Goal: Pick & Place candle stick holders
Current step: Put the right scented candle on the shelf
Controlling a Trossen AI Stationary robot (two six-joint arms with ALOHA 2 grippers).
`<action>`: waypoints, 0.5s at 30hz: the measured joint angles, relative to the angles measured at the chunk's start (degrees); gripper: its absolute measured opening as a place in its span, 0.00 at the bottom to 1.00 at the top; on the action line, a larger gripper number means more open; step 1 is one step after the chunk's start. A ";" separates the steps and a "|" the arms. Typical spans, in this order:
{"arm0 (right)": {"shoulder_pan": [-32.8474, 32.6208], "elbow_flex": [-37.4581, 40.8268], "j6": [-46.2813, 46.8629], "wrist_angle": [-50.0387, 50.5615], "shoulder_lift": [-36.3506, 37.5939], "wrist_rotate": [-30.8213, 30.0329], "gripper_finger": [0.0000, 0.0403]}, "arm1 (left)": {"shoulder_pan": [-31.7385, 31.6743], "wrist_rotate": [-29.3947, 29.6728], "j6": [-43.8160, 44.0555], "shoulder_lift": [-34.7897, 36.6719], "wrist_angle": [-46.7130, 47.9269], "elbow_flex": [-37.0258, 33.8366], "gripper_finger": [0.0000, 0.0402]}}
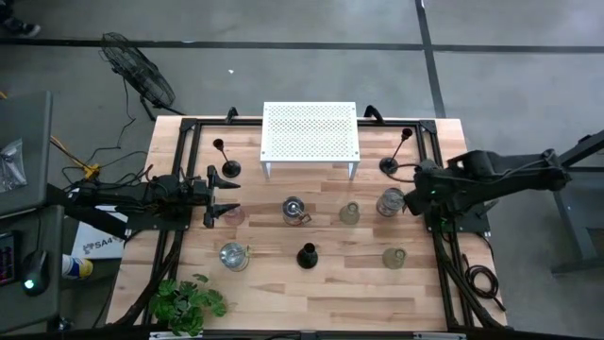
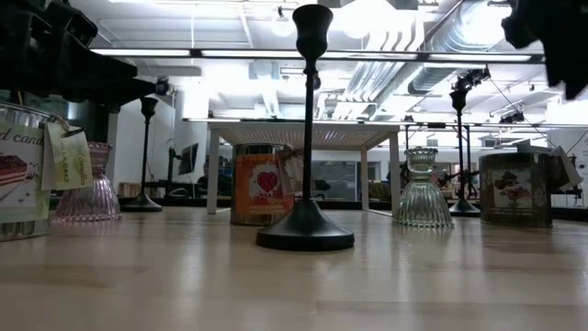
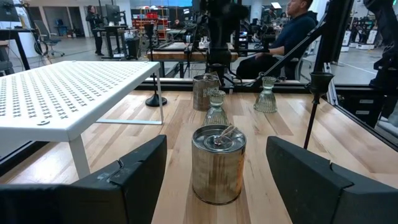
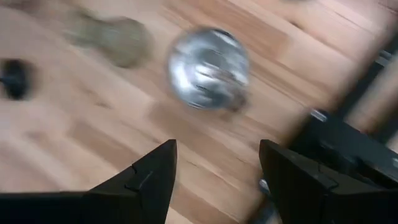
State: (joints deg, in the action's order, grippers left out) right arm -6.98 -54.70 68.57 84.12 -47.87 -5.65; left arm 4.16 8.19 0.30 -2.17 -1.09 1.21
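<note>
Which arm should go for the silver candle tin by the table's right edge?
Right. The right gripper hangs open beside that tin; the left gripper faces the centre tin far across.

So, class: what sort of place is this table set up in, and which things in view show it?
Probably a robotics lab or workshop: exposed ceiling ducts, more workbenches behind, and a person seated nearby.

A light wooden table (image 1: 283, 293) carries a white perforated metal stand (image 1: 310, 131) at its far edge and a leafy green plant (image 1: 187, 303) at the near left corner. Between them stand slim black candlesticks (image 1: 226, 166), tin candle jars (image 1: 293, 210) and glass cups (image 1: 394, 257).
</note>
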 joint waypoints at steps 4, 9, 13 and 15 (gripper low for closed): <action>0.00 0.46 1.50 2.66 -2.48 -0.85 0.55 | 0.01 -0.01 0.01 0.00 -0.01 0.00 0.67; -0.02 3.94 2.28 2.34 -3.07 0.57 0.55 | 0.01 -0.01 0.00 0.00 -0.01 0.00 0.67; -0.02 5.20 3.19 2.22 -2.17 -0.03 0.55 | -0.02 0.00 0.02 0.00 -0.01 0.00 0.67; -0.01 5.90 3.60 1.23 -1.44 -0.38 0.55 | 0.00 0.01 0.01 0.00 0.00 0.00 0.67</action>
State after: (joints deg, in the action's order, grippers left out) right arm -6.99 -48.79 72.17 85.35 -49.31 -6.04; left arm 4.16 8.20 0.31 -2.17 -1.09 1.21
